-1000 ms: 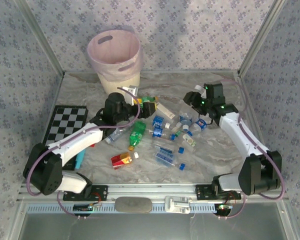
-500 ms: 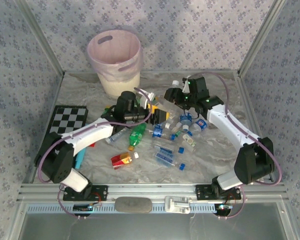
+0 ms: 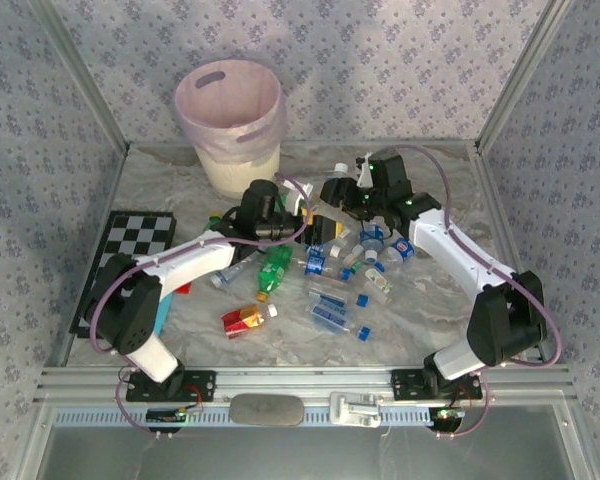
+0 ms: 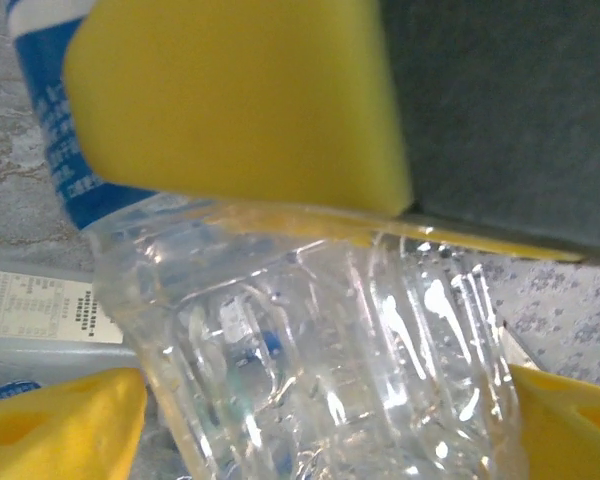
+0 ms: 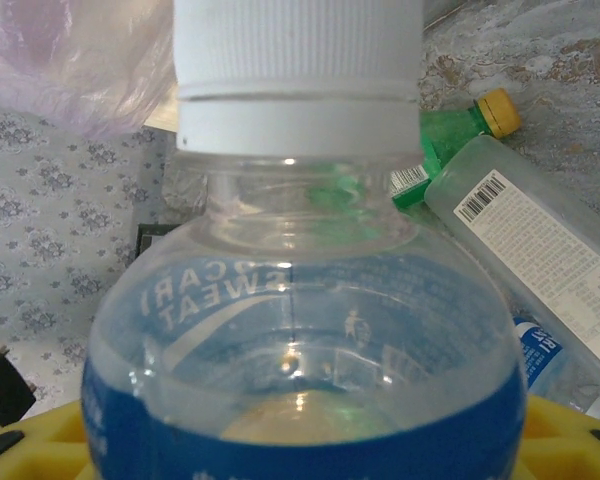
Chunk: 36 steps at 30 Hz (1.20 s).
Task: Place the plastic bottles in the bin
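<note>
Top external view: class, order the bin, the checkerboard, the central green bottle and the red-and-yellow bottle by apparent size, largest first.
1. bin
2. checkerboard
3. central green bottle and red-and-yellow bottle: these look about alike, so left unranked.

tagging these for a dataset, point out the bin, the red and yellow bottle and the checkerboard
bin (image 3: 230, 165), top view, front wall
red and yellow bottle (image 3: 243, 318), top view, middle of its body
checkerboard (image 3: 135, 235), top view, bare far squares

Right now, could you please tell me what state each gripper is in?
Left gripper: closed on a clear blue-label bottle.
Right gripper: closed on a white-capped clear bottle.
</note>
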Each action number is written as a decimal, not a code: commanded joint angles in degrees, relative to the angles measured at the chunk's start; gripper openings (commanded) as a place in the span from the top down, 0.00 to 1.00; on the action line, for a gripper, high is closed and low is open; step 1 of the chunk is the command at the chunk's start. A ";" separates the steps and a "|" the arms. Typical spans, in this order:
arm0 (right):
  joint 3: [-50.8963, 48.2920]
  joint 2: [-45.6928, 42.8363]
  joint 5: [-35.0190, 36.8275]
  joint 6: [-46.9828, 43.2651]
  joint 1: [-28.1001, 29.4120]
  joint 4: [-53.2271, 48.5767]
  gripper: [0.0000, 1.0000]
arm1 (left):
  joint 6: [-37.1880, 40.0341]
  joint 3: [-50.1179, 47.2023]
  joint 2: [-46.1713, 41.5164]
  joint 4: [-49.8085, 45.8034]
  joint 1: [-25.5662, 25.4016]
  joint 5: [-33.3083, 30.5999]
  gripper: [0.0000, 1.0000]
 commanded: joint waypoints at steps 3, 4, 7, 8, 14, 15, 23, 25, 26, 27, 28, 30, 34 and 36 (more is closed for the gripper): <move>1.32 0.02 -1.78 1.29 0.94 1.79 0.47 | -0.90 1.94 0.61 2.47 -0.33 -0.79 0.21; 1.33 0.07 -1.74 1.25 1.07 1.81 0.47 | -1.11 1.94 0.61 2.55 -0.35 -1.09 0.21; 1.35 -0.05 -1.52 1.33 1.32 1.74 0.44 | -1.49 2.01 0.92 2.56 -0.34 -1.93 0.33; 1.35 -0.13 -1.45 1.31 1.27 1.60 0.43 | -1.49 2.10 0.92 2.38 -0.29 -2.11 0.37; 1.74 -1.26 -0.21 0.55 0.74 0.09 0.26 | -1.66 1.71 0.30 1.26 0.12 -3.70 0.54; 1.98 -1.56 0.10 0.21 0.38 -0.66 0.23 | -1.66 1.37 -0.18 1.08 0.23 -4.30 0.54; 0.91 -7.21 1.82 -0.96 -4.80 -3.00 0.17 | -1.49 -2.37 -4.28 -1.34 2.05 -9.35 0.54; -0.30 -9.22 3.36 -1.51 -5.72 -3.59 0.17 | -1.36 -3.24 -5.48 -2.13 2.28 -10.64 0.54; -1.05 -10.01 4.09 -1.56 -6.26 -3.87 0.16 | -0.85 -3.55 -6.38 -2.82 2.42 -11.43 0.54; -2.21 -10.79 4.62 -1.58 -6.75 -4.11 0.16 | -0.21 -3.69 -7.31 -3.70 2.43 -12.26 0.54; -3.97 -11.45 5.07 -1.52 -7.16 -4.12 0.16 | 0.55 -3.69 -8.22 -4.72 2.44 -13.11 0.54; -6.38 -12.53 6.29 -1.49 -7.50 -4.22 0.16 | 3.14 -2.73 -10.73 -8.45 2.62 -15.89 0.54; -11.04 -13.16 6.90 -0.57 -7.42 -2.45 0.15 | 8.45 1.64 -14.90 -17.84 4.36 -22.25 0.53; -12.95 -12.71 6.81 -0.12 -7.20 -1.35 0.10 | 9.87 4.39 -15.86 -20.88 6.83 -23.60 0.53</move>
